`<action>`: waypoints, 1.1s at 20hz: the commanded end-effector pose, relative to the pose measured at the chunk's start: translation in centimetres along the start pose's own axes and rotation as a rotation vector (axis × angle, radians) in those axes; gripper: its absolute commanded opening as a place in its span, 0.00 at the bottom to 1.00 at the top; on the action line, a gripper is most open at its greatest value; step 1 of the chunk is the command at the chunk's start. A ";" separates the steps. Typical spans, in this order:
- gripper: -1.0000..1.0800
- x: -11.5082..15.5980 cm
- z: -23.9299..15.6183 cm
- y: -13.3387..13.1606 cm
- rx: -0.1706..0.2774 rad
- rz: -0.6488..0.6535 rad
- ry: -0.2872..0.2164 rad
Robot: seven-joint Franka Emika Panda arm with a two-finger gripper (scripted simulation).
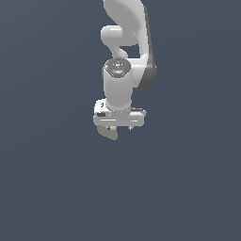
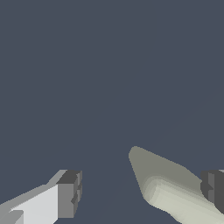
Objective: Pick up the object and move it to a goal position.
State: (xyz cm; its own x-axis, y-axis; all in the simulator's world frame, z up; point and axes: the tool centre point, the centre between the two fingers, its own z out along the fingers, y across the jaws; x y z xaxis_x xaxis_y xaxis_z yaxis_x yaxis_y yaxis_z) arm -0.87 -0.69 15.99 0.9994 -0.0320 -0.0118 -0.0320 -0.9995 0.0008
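Observation:
The object (image 1: 107, 132) is a small pale beige-olive block with rounded ends, showing just below the white gripper body toward the exterior view's left. In the wrist view the object (image 2: 168, 186) lies between the two fingers, slanted, close against one dark finger pad (image 2: 213, 190) and well apart from the other pad (image 2: 69, 194). My gripper (image 1: 120, 128) points straight down with the fingers spread wide around the block and not clamped on it. It also shows in the wrist view (image 2: 141, 192). Part of the block is hidden behind the near finger.
A plain dark grey-blue surface (image 1: 188, 188) fills both views, with no other objects, edges or marker visible. The white arm (image 1: 124, 42) rises above the gripper.

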 end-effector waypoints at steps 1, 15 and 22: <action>0.96 0.0 0.0 0.0 0.000 0.000 0.000; 0.96 0.6 -1.4 0.9 -0.020 -0.011 0.027; 0.96 0.3 -1.3 1.1 -0.019 -0.055 0.026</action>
State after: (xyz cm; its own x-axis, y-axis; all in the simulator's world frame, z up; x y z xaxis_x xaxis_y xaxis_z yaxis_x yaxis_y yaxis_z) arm -0.48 -1.76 17.28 0.9998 0.0111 0.0138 0.0108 -0.9997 0.0201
